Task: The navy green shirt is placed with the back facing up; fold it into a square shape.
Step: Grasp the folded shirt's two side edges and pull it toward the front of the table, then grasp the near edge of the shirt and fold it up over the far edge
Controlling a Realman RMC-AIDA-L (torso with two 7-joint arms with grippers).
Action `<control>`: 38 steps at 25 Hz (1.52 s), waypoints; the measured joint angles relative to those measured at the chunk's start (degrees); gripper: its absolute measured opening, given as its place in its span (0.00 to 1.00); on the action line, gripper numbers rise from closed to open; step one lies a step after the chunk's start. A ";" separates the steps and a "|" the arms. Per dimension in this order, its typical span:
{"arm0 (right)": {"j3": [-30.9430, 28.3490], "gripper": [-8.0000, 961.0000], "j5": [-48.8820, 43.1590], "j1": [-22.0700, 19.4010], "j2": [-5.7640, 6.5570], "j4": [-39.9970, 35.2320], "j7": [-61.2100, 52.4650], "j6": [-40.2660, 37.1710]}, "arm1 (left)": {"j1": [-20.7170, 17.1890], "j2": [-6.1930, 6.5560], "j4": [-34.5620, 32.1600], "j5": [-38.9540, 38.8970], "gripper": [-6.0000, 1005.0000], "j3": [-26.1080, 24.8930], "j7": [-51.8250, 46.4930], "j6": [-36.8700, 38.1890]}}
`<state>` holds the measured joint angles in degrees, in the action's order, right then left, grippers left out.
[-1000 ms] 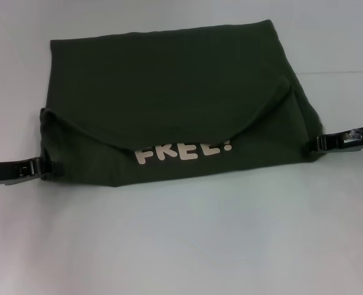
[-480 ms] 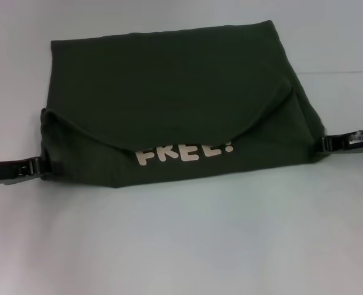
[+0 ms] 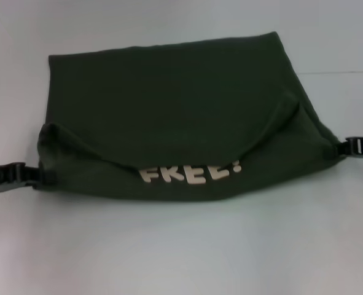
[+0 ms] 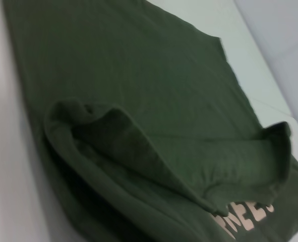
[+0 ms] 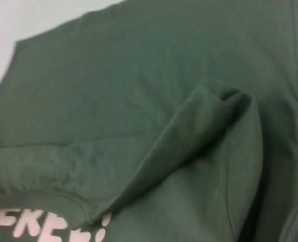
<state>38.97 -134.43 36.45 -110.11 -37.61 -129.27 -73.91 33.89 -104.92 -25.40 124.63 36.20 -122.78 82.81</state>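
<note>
1. Both grippers have carried the shirt's side corners outward and nearer the tabletop's (image 3: 181, 258) front edge.
2. Left gripper (image 3: 39, 174) and right gripper (image 3: 342, 147) each pinch the navy green shirt (image 3: 169, 104), mid-tabletop.
3. Fold judged incomplete; white lettering (image 3: 190, 173) shows.

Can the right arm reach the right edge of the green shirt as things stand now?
Probably yes: the right gripper is already at the navy green shirt's right edge, with nothing between them.
</note>
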 joint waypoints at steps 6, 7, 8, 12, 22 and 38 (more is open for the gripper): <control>-5.66 0.07 3.13 -5.67 0.07 -2.48 5.19 -12.75 | -1.50 2.11 -3.14 1.89 0.04 -0.06 -1.26 9.86; -6.63 0.07 3.62 -6.74 -0.07 -2.88 5.86 -15.01 | -1.52 2.34 -3.31 2.42 0.04 -0.09 -1.43 10.62; -7.48 0.07 3.91 -7.79 -0.26 -3.36 6.38 -17.01 | -1.52 2.58 -3.44 2.95 0.04 -0.12 -1.53 11.43; -10.70 0.08 4.23 -11.99 -2.10 -7.13 7.09 -21.47 | -1.18 3.19 -3.84 6.08 0.04 -0.80 -1.61 15.42; -18.56 0.09 6.09 -11.25 -0.92 -5.81 8.13 -24.27 | 0.54 4.61 -4.51 7.02 0.04 -9.61 -2.71 17.44; -18.51 0.12 7.91 6.14 2.79 5.59 4.11 1.56 | 9.85 -0.30 -3.06 4.30 0.04 -20.22 -3.86 -7.25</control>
<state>20.45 -126.51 42.59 -107.32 -32.01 -125.15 -72.34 43.75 -105.22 -28.46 128.94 15.98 -126.65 75.57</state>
